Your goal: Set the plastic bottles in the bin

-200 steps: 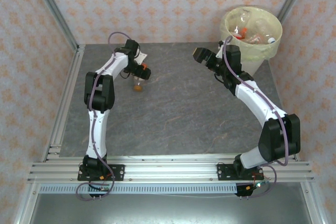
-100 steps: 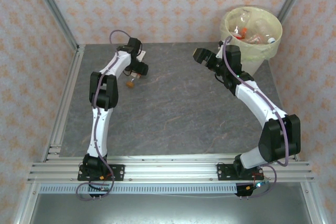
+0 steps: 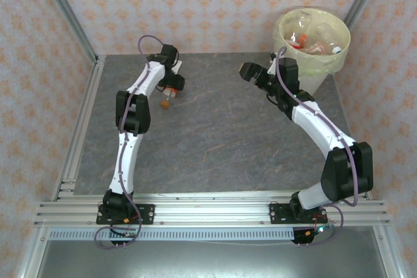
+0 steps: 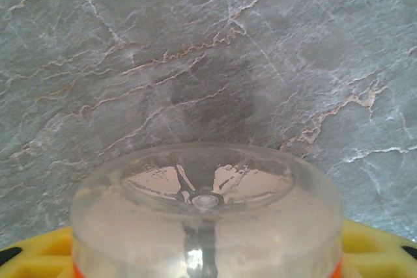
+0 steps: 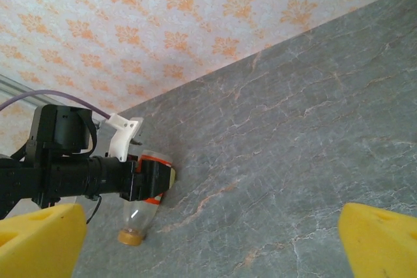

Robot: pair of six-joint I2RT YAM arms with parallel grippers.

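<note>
A clear plastic bottle [image 3: 168, 96] with an orange cap [image 5: 130, 236] and a red label sits at the back left of the table, tilted with its cap down by the surface. My left gripper [image 3: 173, 84] is shut on its labelled middle. In the left wrist view the bottle's clear base [image 4: 206, 200] swells up between my yellow pads [image 4: 36, 253]. The right gripper [image 3: 250, 71] hovers open and holds nothing, left of the bin [image 3: 281, 38]. That cream bucket with a yellowish bag stands at the back right and holds several bottles [image 3: 306, 38].
The grey marbled tabletop [image 3: 221, 135] stretches between the arms. Patterned walls [image 3: 195, 4] close the back and sides. A metal rail [image 3: 81, 128] runs along the table's left edge.
My left gripper has closed onto the bottle and the arm has reached farther back, tilting the bottle. The right gripper has stayed in place and stays open.
</note>
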